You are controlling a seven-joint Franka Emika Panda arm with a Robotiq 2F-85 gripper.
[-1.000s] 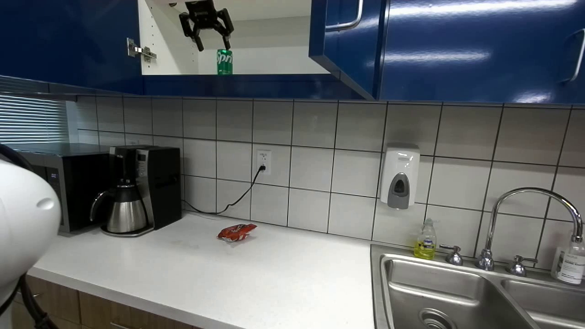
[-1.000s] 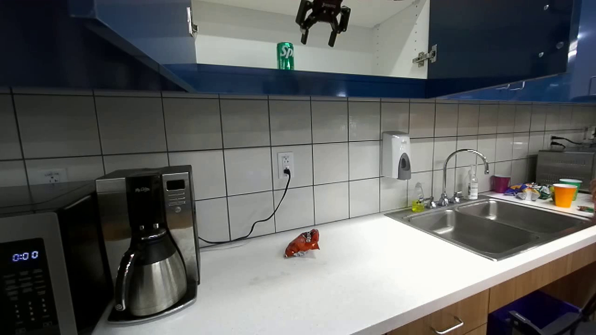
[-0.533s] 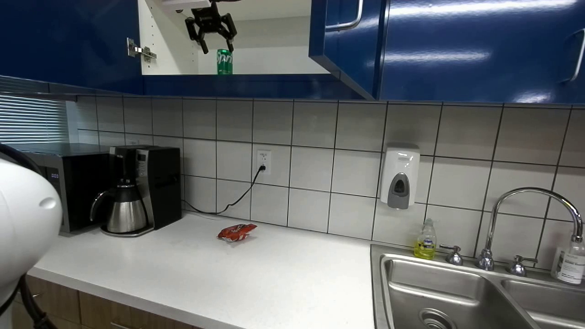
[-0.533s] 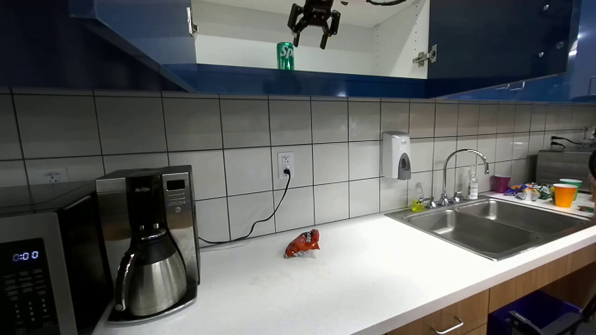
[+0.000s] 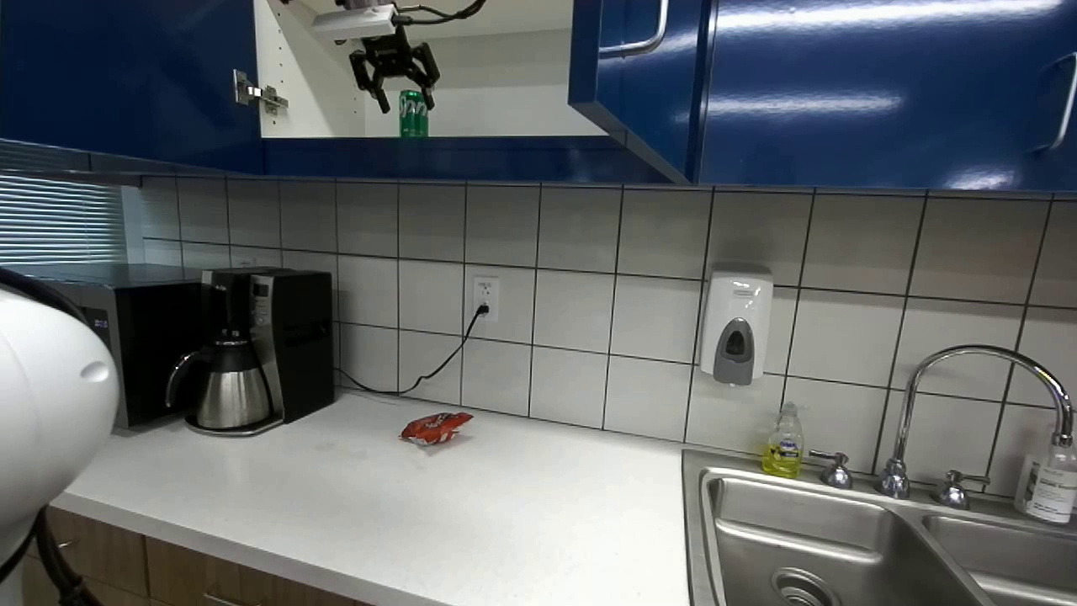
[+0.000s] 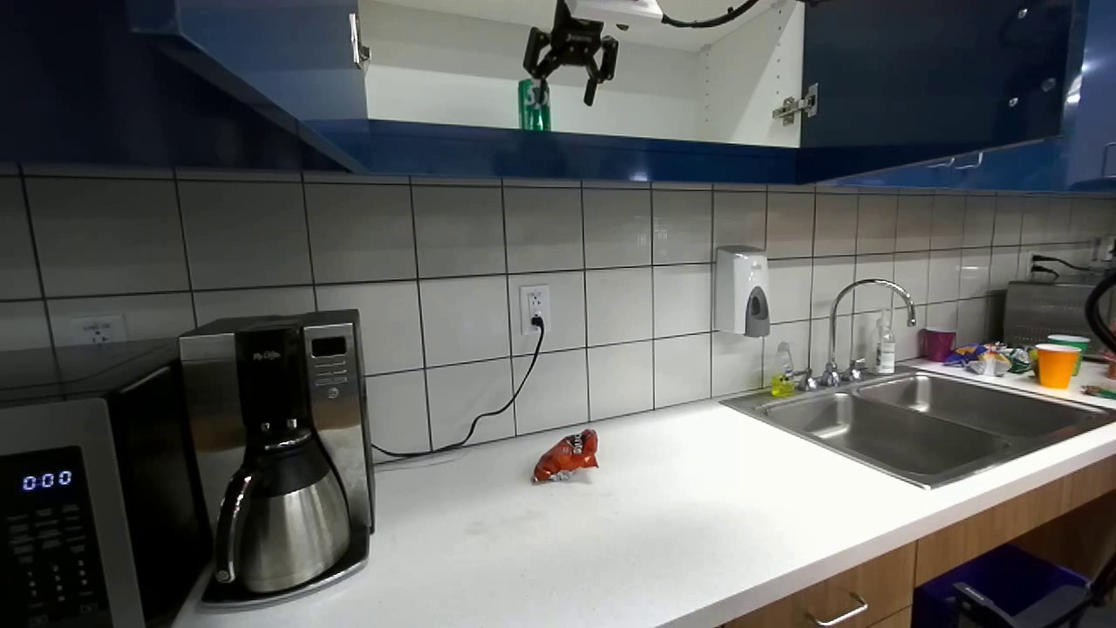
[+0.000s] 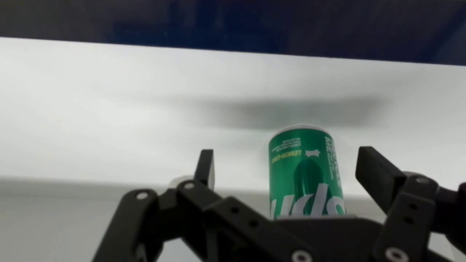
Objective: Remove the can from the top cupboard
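Note:
The green can [image 5: 412, 124] stands upright on the pale shelf of the open blue top cupboard [image 5: 471, 160]; it also shows in an exterior view [image 6: 532, 119], above the cupboard's blue lower edge [image 6: 575, 155]. My gripper [image 5: 407, 106] is open and points down in front of the can; in an exterior view the gripper [image 6: 566, 98] overlaps the can's upper right part with one finger. In the wrist view, which stands upside down, the can [image 7: 287, 174] appears between the spread fingers of the gripper [image 7: 285, 160], apart from both. The gripper body hides the can's top end there.
Blue cupboard doors stand open on both sides, one with a handle [image 5: 652, 38]. Below are a white counter [image 5: 505, 522], a red snack bag [image 5: 435, 427], a coffee maker [image 5: 294, 345], a microwave [image 6: 52, 506], a soap dispenser [image 5: 737, 328] and a sink [image 5: 698, 505].
My gripper has moved down, a little right in an exterior view and left in the other exterior picture, closer to the can. The fingers stay open and the can has not moved.

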